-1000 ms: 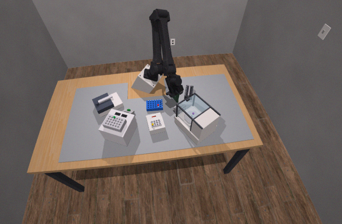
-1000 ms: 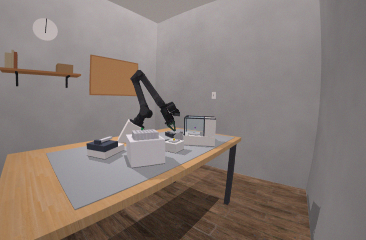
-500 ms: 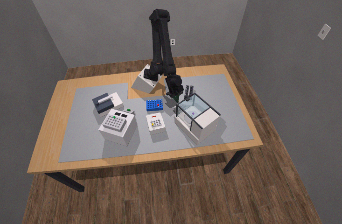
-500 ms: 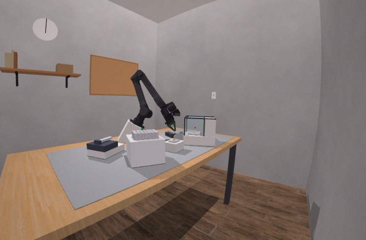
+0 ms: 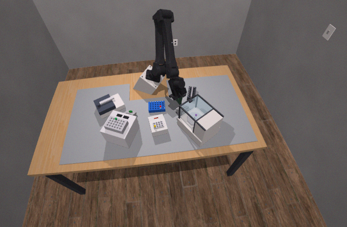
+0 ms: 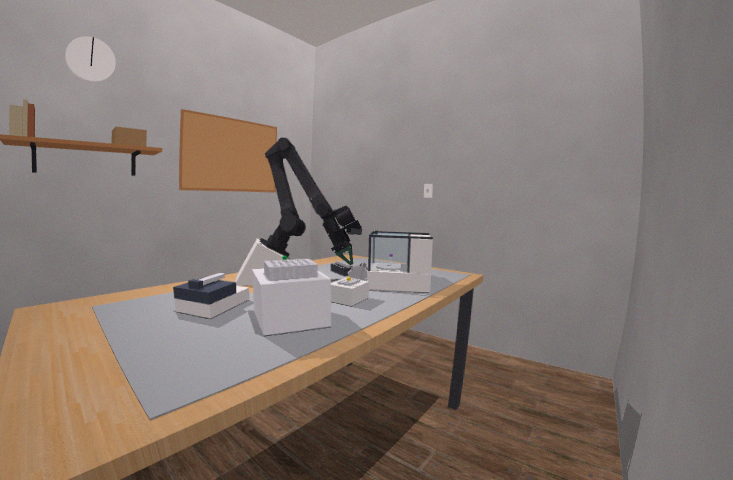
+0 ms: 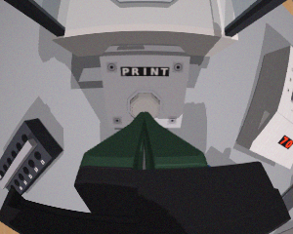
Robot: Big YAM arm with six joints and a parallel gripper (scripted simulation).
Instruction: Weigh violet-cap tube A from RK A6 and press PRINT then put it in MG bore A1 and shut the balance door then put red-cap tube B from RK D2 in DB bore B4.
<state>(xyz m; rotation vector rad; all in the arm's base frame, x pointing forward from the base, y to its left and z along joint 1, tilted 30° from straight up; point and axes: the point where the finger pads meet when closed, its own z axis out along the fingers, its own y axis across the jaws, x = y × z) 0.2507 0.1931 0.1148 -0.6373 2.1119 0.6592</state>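
Note:
My gripper [image 5: 180, 103] [image 6: 350, 263] [image 7: 144, 118] is shut and empty. Its tips are at the near edge of the white PRINT key [image 7: 145, 102]; contact cannot be told. Tube A's violet cap [image 5: 196, 115] [image 6: 390, 255] shows inside the glass box of the balance [image 5: 211, 120] [image 6: 420, 257] [image 7: 137, 45], over the pan. The top door looks shut, with its dark handle [image 5: 190, 100] at the front edge. The green lamp is not visible. Tube B's red cap [image 5: 160, 106] is in the blue rack [image 5: 152, 110]. The magnet block [image 5: 189, 92] [image 6: 340, 268] [image 7: 50, 146] shows no violet cap.
The dry block [image 5: 159, 132] [image 6: 347, 294] [image 7: 266, 146] holds a yellow-capped tube [image 5: 154, 126] [image 6: 348, 279]. The tall mixer [image 5: 117, 135] [image 6: 293, 308] has a green-capped tube [image 5: 115, 118]. The spectrophotometer [image 5: 105, 107] [image 6: 202, 291] stands beyond it.

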